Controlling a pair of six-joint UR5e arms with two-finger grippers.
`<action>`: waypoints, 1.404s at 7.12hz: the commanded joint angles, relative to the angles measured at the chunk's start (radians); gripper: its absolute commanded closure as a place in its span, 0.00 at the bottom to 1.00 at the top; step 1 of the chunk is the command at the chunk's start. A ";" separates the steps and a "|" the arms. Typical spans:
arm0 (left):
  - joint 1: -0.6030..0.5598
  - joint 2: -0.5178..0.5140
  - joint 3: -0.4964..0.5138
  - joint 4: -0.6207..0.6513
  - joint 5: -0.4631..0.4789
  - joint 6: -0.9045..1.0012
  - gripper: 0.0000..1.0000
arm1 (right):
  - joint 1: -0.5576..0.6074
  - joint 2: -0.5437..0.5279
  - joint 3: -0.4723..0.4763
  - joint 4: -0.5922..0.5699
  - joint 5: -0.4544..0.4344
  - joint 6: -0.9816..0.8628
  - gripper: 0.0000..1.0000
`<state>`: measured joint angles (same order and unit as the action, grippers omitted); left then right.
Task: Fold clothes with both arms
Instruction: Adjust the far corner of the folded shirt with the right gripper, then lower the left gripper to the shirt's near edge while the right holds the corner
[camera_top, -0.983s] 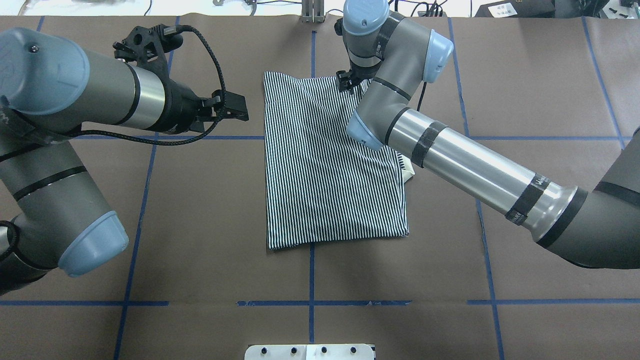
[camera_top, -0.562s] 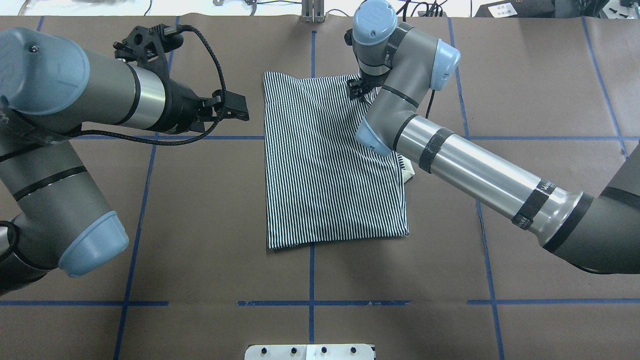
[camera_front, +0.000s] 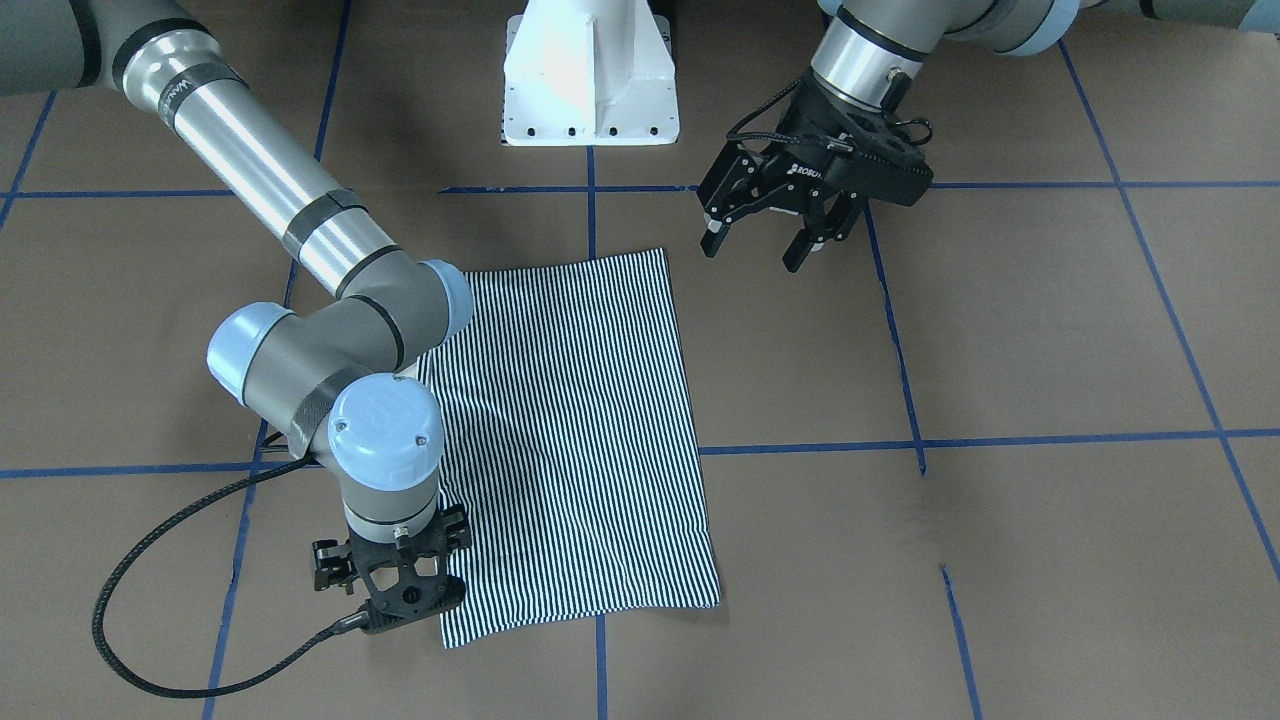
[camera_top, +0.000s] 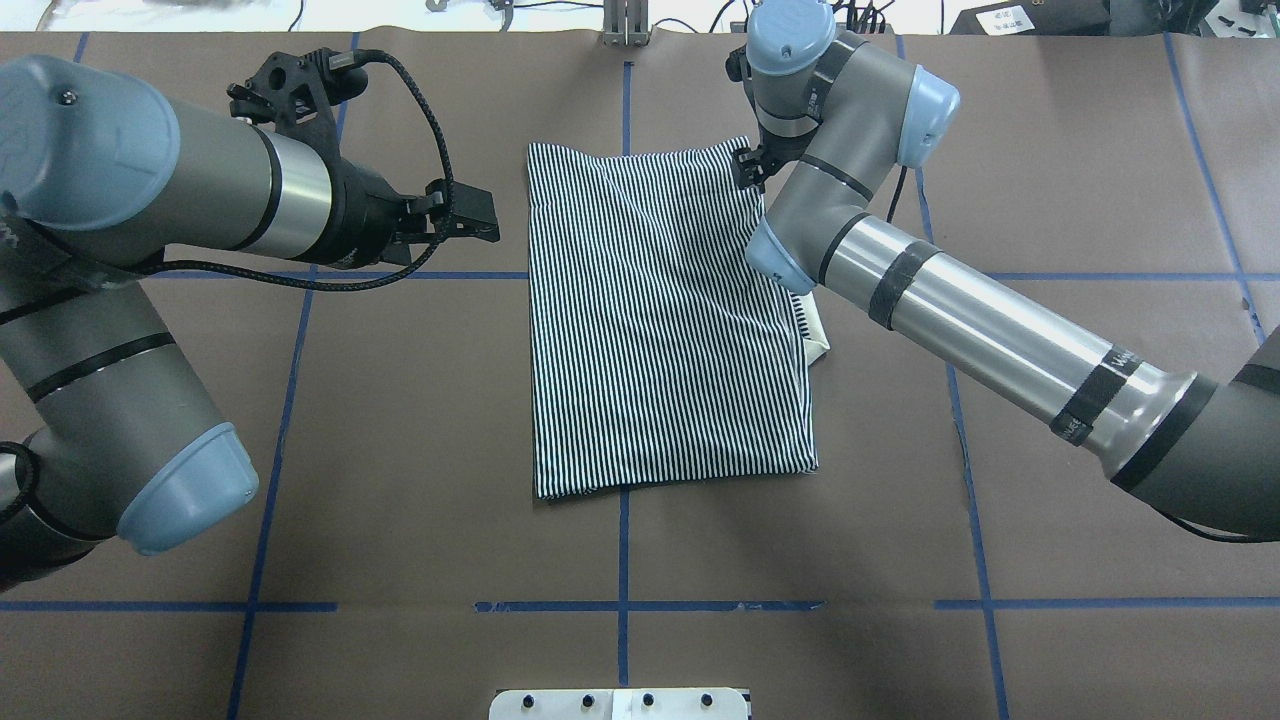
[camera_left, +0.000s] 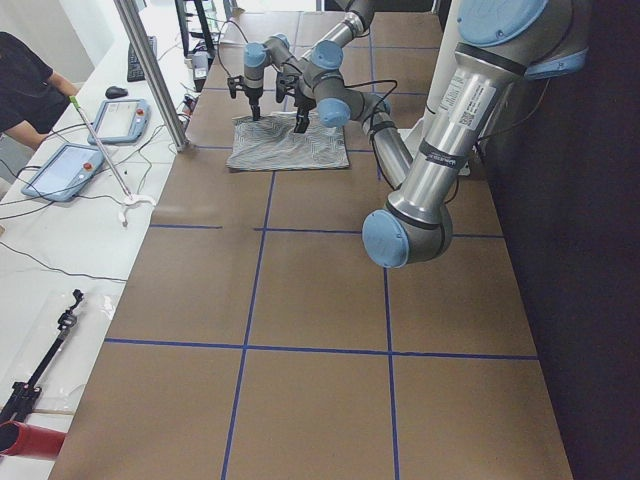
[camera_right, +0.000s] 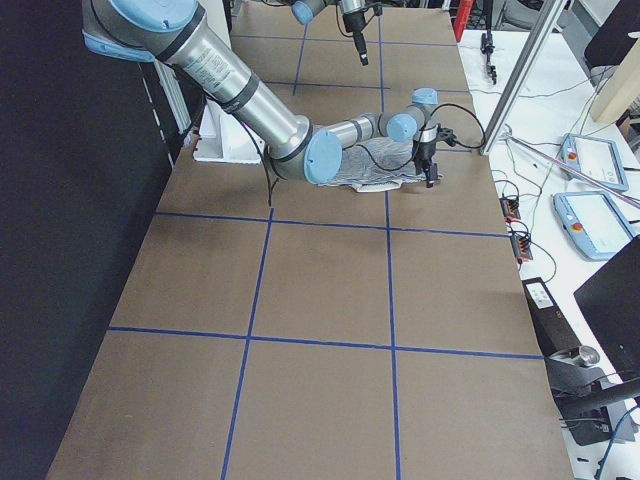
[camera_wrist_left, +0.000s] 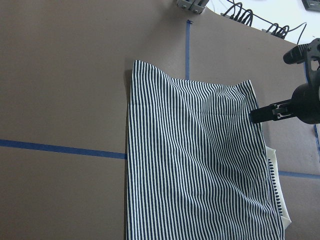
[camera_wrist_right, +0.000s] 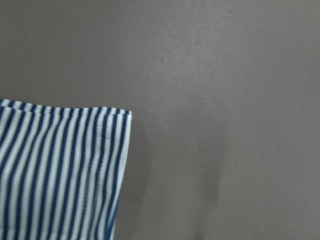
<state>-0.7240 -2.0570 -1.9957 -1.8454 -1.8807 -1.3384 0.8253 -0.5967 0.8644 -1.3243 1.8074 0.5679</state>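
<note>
**Shirt** (camera_top: 660, 320): folded into a striped rectangle and lying flat at the middle of the brown desk (camera_top: 400, 450). Its long edges run away from the robot. A blue tape line (camera_top: 623, 560) runs under it. In the overhead view a white strip (camera_top: 818, 338) pokes out from under its 3 o'clock edge. The cloth shows shallow creases.

**Left gripper** (camera_front: 752, 252): jaws wide apart with nothing between them. It hangs above bare desk, well apart from the shirt, off the shirt's 10 o'clock side in the overhead view. The left arm (camera_top: 150, 190) reaches in from 9 o'clock.

**Right gripper** (camera_wrist_left: 260, 114): points straight down at the shirt's 1 o'clock corner in the overhead view, just beside the cloth's edge. Its fingers show plainly in the front view but only edge-on from the left wrist camera. They stand wide apart, but I cannot tell whether they touch the cloth. The right wrist camera shows that corner's stitched hem lying flat, with bare desk beside it. The right arm (camera_top: 1000, 335) crosses above the shirt's 3 o'clock edge.

**Surroundings**: a white base (camera_front: 590, 75) stands at the robot's side of the desk. A person's dark sleeve (camera_left: 25, 75) shows at 10 o'clock in the left-end view.
</note>
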 joint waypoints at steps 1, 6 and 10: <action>0.000 0.000 0.000 0.000 -0.008 -0.001 0.00 | 0.029 0.001 0.011 -0.001 0.021 -0.016 0.00; 0.069 -0.008 0.098 0.021 -0.052 -0.243 0.00 | 0.077 -0.097 0.459 -0.376 0.274 0.088 0.00; 0.317 -0.136 0.205 0.242 0.121 -0.577 0.02 | -0.029 -0.426 0.918 -0.368 0.275 0.438 0.00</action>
<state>-0.4655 -2.1289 -1.8563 -1.6687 -1.8137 -1.8282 0.8361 -0.9500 1.6928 -1.6963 2.1069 0.9188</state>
